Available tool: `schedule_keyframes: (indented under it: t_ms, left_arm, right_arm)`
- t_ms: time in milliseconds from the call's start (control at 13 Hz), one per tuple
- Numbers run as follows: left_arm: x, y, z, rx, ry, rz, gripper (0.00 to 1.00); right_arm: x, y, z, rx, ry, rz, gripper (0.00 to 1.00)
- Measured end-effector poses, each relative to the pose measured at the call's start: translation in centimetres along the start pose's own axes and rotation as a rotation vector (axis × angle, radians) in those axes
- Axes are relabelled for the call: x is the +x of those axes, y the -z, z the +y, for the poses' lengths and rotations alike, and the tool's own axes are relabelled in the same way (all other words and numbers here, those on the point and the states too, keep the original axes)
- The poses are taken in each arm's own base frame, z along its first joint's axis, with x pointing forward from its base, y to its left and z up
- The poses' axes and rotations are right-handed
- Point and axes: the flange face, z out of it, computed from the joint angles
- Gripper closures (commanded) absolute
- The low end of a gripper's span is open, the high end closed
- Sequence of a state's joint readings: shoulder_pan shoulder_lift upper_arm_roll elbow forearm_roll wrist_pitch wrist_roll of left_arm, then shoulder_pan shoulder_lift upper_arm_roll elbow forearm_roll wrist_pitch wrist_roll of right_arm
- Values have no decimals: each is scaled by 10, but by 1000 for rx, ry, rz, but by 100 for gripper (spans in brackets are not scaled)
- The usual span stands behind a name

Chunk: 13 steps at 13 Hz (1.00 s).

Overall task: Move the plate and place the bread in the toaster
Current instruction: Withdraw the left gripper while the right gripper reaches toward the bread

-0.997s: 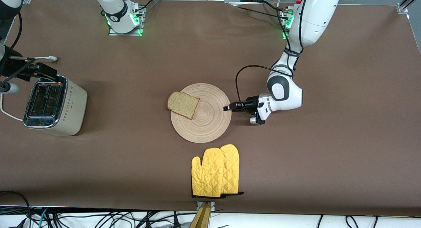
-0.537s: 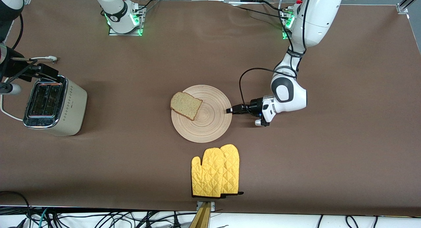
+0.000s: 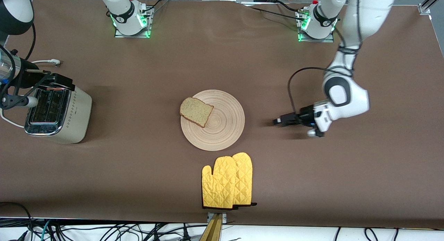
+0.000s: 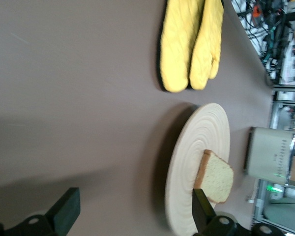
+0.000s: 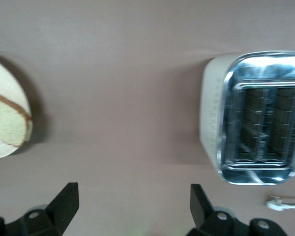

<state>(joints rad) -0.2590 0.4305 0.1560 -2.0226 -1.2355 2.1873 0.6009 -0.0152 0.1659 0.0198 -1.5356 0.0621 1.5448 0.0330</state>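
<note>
The pale wooden plate point(image 3: 222, 130) point(image 4: 196, 147) lies mid-table. The bread point(image 3: 196, 111) point(image 4: 219, 178) point(image 5: 7, 120) rests on it, overhanging the rim toward the right arm's end. My left gripper point(image 3: 276, 122) point(image 4: 136, 209) is open and holds nothing; it hovers low, clear of the plate's rim toward the left arm's end. The cream toaster point(image 3: 57, 112) point(image 5: 255, 118) point(image 4: 270, 155) stands at the right arm's end with both slots showing. My right gripper point(image 3: 64, 83) point(image 5: 132, 201) hangs open and holds nothing over the table by the toaster.
A pair of yellow oven mitts point(image 3: 227, 182) point(image 4: 191, 44) lies nearer the front camera than the plate, by the table edge. The toaster's white cord and plug point(image 3: 52, 62) point(image 5: 280, 202) lie on the table beside the toaster, farther from the camera.
The left gripper went from shut on the plate's rim to open and drew back toward the left arm's end. The plate slid slightly nearer the camera, then stayed. The right gripper shifted slightly.
</note>
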Motion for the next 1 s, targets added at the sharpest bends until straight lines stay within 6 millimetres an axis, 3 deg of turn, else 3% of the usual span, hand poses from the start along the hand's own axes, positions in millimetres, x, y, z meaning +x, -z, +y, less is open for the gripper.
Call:
schedule_keyframes:
  t_ms: [77,230,537,690,997]
  left_arm:
    - [4,39,0,66,-9,-1,0]
    - [5,94,7,197,-31,-4,0]
    - [-2,161,34,462,-132,-2,0]
    - [-11,182,64,606,-176,8,0]
    - [-37,183,144,770,-153,-5,0]
  right_arm:
    - [3,-6,-2,17,-20,-11,0]
    - [11,-21,-12,45,-72,-29,0]
    - [29,-57,-53,138,-174,-70,0]
    - [38,-86,-68,184,-236,-80,0]
    - [38,-161,-97,253,-324,-93,0]
